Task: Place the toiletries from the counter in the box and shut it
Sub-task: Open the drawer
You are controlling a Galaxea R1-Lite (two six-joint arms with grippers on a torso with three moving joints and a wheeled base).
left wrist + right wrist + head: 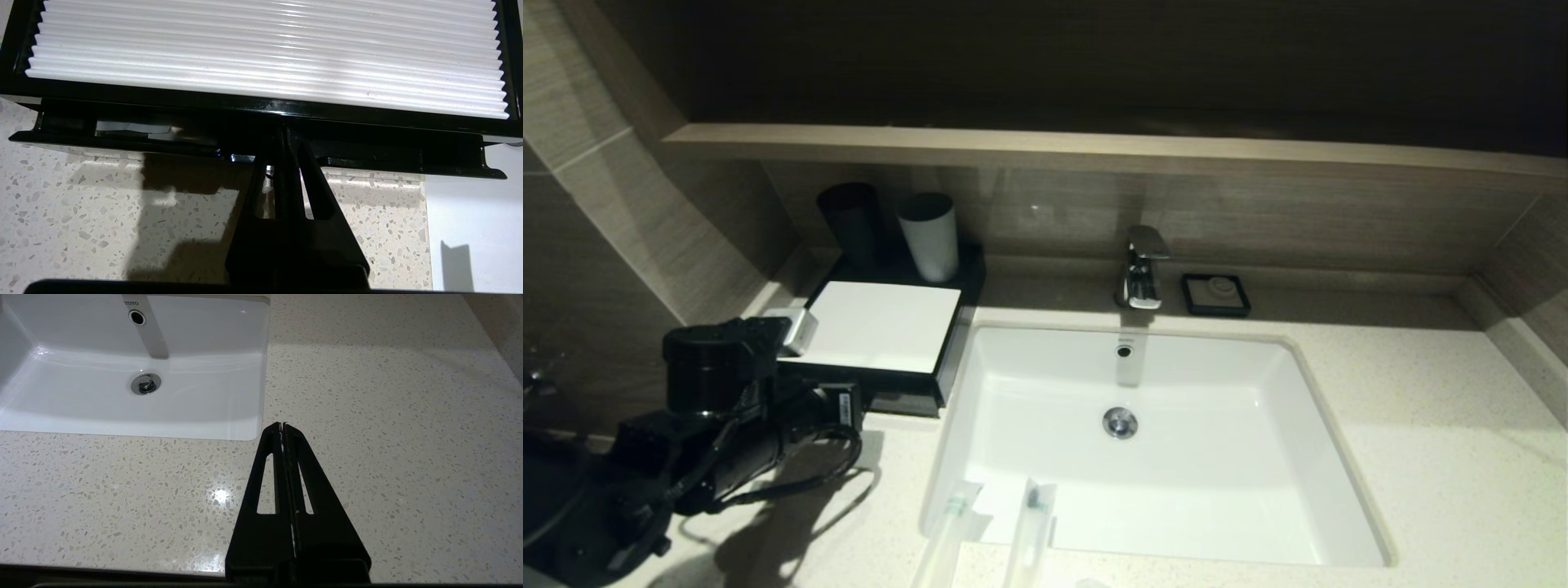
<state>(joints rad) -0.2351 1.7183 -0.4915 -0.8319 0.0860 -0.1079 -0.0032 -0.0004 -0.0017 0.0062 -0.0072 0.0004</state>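
Low over the counter (pixel 81 212), left tool (pixel 284 134), pinched shut and empty-handed, noses the box (pixel 261 108) drawer front.

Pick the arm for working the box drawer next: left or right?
Left. The left gripper is shut with its tips at the drawer front of the box. The right gripper hangs shut over bare counter beside the basin, away from it.
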